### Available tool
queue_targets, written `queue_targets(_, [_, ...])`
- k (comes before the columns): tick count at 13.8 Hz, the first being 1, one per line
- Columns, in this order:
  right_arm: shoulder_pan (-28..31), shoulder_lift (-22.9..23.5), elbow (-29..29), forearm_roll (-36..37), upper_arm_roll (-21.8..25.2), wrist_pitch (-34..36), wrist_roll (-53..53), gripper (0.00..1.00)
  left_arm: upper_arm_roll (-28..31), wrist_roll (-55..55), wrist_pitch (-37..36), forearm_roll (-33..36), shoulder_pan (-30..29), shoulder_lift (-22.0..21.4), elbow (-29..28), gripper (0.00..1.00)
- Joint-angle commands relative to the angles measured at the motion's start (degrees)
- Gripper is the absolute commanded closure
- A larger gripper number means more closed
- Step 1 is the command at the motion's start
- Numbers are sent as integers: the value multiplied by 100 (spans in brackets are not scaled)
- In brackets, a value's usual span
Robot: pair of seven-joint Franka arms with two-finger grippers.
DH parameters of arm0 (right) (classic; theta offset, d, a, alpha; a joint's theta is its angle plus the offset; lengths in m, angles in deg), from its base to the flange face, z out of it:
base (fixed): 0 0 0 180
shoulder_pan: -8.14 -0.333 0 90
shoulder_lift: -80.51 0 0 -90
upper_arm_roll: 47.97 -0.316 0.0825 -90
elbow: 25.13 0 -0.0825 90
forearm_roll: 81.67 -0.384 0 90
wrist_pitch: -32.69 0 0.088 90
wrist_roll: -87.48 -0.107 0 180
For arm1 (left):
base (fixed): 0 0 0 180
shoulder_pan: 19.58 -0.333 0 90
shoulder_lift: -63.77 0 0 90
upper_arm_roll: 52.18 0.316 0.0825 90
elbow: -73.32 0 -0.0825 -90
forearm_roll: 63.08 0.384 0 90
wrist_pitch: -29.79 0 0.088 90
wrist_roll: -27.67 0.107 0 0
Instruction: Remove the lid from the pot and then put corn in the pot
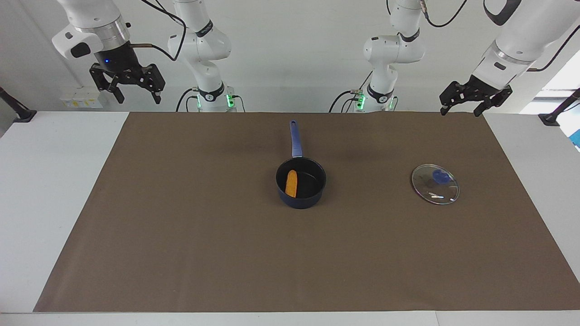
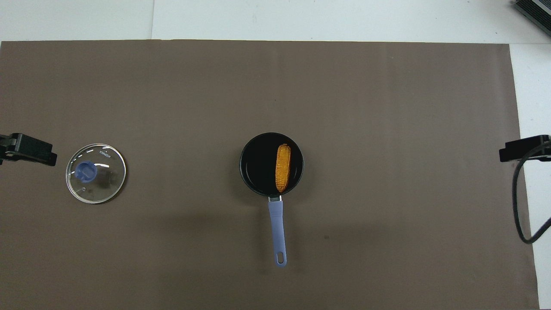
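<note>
One pot (image 1: 301, 183) sits mid-mat on the brown mat (image 1: 181, 226) covering the tabletop, uncovered, with one corn (image 1: 291, 183) lying inside. One lid (image 1: 435, 184) lies flat toward the left arm's end, well apart. The left gripper (image 1: 462, 107) and right gripper (image 1: 134, 93) hang raised at the mat's left and right ends, both open and empty.

My pot (image 1: 301, 182) sits at the middle of the mat (image 1: 181, 235), which covers the table (image 1: 54, 181). The pot handle (image 1: 295, 138) points toward my bases. The corn (image 1: 291, 183) lies in the pot, on the side toward my right arm's end. The lid (image 1: 435, 184) lies flat on the mat, well apart from the pot, toward my left arm's end of the table.
</note>
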State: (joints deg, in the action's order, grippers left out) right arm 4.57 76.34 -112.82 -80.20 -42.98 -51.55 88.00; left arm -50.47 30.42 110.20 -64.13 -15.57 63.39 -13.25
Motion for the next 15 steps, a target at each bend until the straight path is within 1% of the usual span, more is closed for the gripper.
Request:
queue_targets(1, [40, -137, -213, 64, -7, -136, 176, 0, -13, 50, -70, 44, -32, -32, 26, 0])
queue_targets(5, [58, -164, -248, -68, 10, -118, 150, 0, -13, 59, -61, 44, -32, -41, 9, 0])
queue_targets(10, [58, -173, -274, -60, 10, -127, 176, 0, -13, 59, -61, 35, -32, -50, 0, 0])
queue_targets(15, [58, -278, -406, -60, 10, -127, 159, 0, -13, 67, -61, 35, -40, -50, 0, 0])
